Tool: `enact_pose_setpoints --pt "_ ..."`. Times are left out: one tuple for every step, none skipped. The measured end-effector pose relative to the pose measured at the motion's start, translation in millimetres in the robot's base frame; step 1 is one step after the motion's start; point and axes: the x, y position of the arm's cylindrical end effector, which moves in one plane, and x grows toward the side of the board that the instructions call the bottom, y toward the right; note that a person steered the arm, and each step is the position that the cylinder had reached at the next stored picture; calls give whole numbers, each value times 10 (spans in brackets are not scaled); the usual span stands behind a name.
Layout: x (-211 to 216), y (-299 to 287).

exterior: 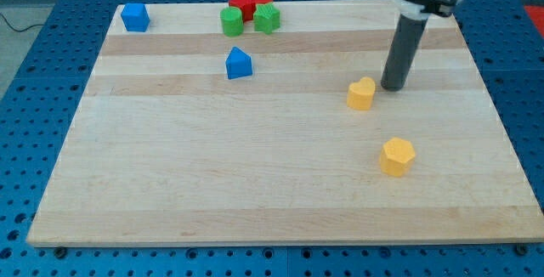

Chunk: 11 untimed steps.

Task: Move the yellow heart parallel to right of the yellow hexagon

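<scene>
The yellow heart [361, 93] lies on the wooden board right of the middle. The yellow hexagon [397, 156] lies below it and a little to the view's right, nearer the view's bottom. My tip [393, 87] rests on the board just to the right of the heart and slightly above it, a small gap apart from it. The dark rod rises from the tip towards the view's top right.
A blue block [239, 63] sits left of centre. Another blue block [135, 17] sits at the board's top left corner. Two green blocks [231, 20] [267, 19] and red blocks [248, 2] cluster at the top edge. The wooden board [212, 183] lies on a blue perforated table.
</scene>
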Motion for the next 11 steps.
enact_pose_setpoints --pt "-89 -529" --pt "199 -792" --pt "480 -449" --pt "592 -135" --pt "497 -343" --pt "375 -284" --pt "444 164" --pt "755 360" --pt "1046 481" --pt "1086 484" --pt "869 633"
